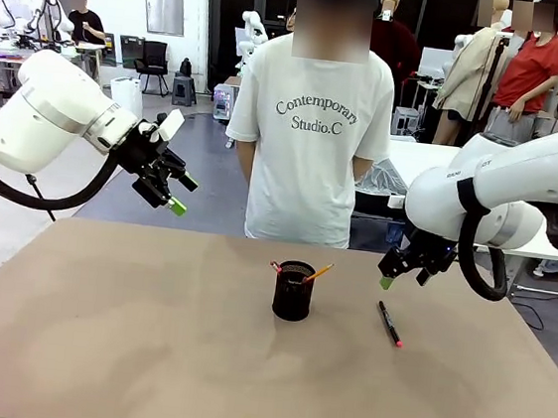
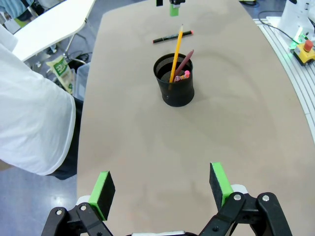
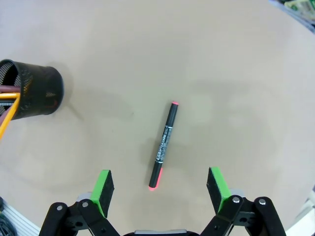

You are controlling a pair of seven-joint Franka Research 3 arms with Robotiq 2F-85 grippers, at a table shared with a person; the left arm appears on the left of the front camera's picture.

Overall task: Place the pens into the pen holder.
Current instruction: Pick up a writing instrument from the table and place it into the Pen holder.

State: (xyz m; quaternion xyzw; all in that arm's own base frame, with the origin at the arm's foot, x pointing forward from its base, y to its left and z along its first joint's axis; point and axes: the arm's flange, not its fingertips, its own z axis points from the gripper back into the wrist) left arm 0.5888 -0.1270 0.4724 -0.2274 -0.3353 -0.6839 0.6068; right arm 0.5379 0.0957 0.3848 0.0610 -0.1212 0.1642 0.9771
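The black mesh pen holder [image 1: 292, 290] stands upright mid-table, also in the left wrist view [image 2: 174, 81] and at the left edge of the right wrist view [image 3: 30, 88]. A yellow pencil [image 2: 176, 53] and a reddish-brown pen [image 2: 184, 62] lean inside it. A black marker with red ends [image 1: 390, 323] lies flat on the table right of the holder, straight below my right gripper [image 3: 160, 184], whose jaws stand open above it [image 3: 163, 145]. My left gripper [image 2: 160, 184] is open and empty, raised off the table's left side [image 1: 169, 190].
A person in a white T-shirt [image 1: 311, 143] stands at the table's far edge, facing me. The tan tabletop [image 1: 146, 335] is bare around the holder and marker. A white table [image 2: 49, 24] and a bag sit beyond the far edge.
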